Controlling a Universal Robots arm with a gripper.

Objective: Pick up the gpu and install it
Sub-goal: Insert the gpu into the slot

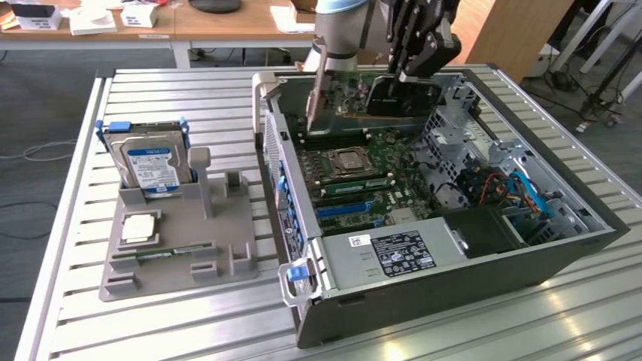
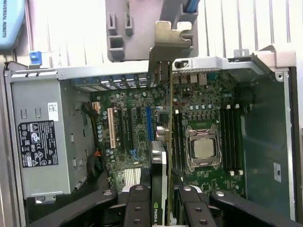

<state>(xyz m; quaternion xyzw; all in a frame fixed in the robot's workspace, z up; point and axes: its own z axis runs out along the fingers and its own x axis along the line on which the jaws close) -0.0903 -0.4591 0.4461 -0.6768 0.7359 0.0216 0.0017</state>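
My gripper (image 1: 407, 74) is shut on the gpu (image 1: 373, 99), a dark card with a silvery metal bracket at its end. It holds the card edge-down above the far part of the open computer case (image 1: 301, 226), over the motherboard (image 1: 366, 188). In the wrist view the gpu (image 2: 160, 142) is seen edge-on between the black fingers (image 2: 137, 203). Its bracket (image 2: 173, 38) reaches past the case's rear wall. The card hangs over the row of expansion slots (image 2: 130, 127) beside the CPU socket (image 2: 203, 147).
A grey parts holder (image 1: 176, 241) stands on the slatted metal table at the exterior view's left. It carries a blue-labelled hard drive (image 1: 152, 162), a CPU (image 1: 140, 227) and a RAM stick (image 1: 161, 256). The power supply (image 1: 396, 252) fills the case's near end.
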